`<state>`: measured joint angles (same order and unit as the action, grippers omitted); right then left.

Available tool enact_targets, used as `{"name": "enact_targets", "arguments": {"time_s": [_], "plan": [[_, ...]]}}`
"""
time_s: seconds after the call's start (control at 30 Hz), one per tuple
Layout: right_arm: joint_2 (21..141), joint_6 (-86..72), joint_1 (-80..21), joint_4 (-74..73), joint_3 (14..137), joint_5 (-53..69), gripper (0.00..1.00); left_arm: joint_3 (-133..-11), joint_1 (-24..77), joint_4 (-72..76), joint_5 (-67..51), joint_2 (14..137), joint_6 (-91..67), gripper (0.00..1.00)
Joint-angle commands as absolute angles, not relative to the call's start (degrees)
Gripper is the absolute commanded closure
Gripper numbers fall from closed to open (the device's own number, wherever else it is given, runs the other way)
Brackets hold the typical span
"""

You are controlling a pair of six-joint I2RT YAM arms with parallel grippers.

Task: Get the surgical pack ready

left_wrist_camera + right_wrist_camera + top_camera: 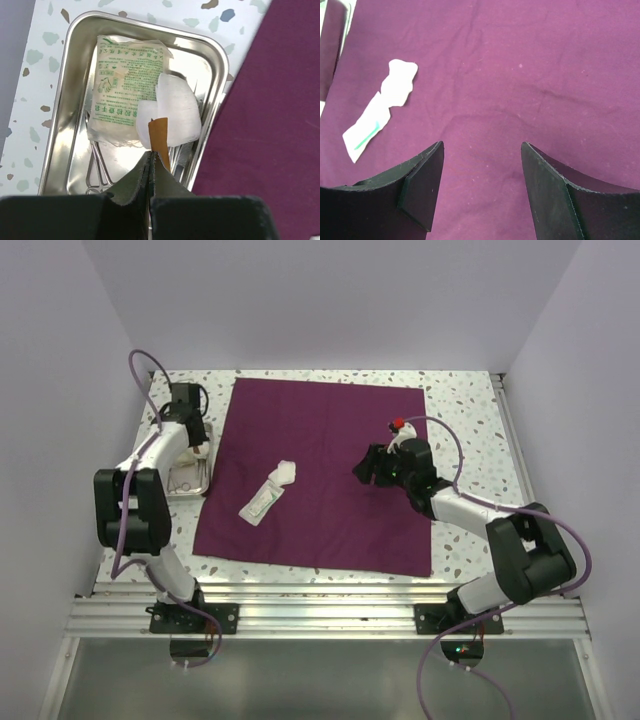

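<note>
— What is your left tool [150, 156] doing?
— It's clenched, seemingly on a thin, flat brown strip. That sits over the shiny rectangular steel tray [72, 135], just beside the flat plum-purple square cloth [280, 125]. The packet looks light, floppy and probably slippery, so pinch its edge.
— And your right tool [481, 146]?
— Released and empty, hovering above the cloth. That's soft and limp; you'd take it by a corner.
</note>
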<state>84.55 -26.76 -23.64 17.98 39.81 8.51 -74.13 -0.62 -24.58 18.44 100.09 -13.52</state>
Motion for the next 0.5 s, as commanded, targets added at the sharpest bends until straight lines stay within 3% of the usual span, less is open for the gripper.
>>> {"name": "enact_targets", "arguments": {"time_s": [0.0,0.3,0.37,0.4,0.47], "plan": [[85.17,-26.10,-23.91,19.25,40.25,8.35,0.34,-73.74,-1.58,-21.10,21.71,101.77,-11.60,1.00],[85.34,-25.84,-23.99,19.25,40.34,8.00,0.34,-75.49,-1.58,-19.42,23.12,105.90,-10.72,0.99],[85.34,-25.75,-24.00,19.34,40.25,7.82,0.34,-75.59,-1.58,-19.86,23.20,105.56,-11.16,0.82],[85.34,-25.75,-23.99,19.34,40.25,7.91,0.34,-75.15,-1.58,-19.78,23.29,104.60,-11.51,0.67],[85.60,-25.84,-23.99,19.34,40.34,8.00,0.34,-74.36,-1.58,-18.73,22.59,103.28,-11.69,0.53]]}}
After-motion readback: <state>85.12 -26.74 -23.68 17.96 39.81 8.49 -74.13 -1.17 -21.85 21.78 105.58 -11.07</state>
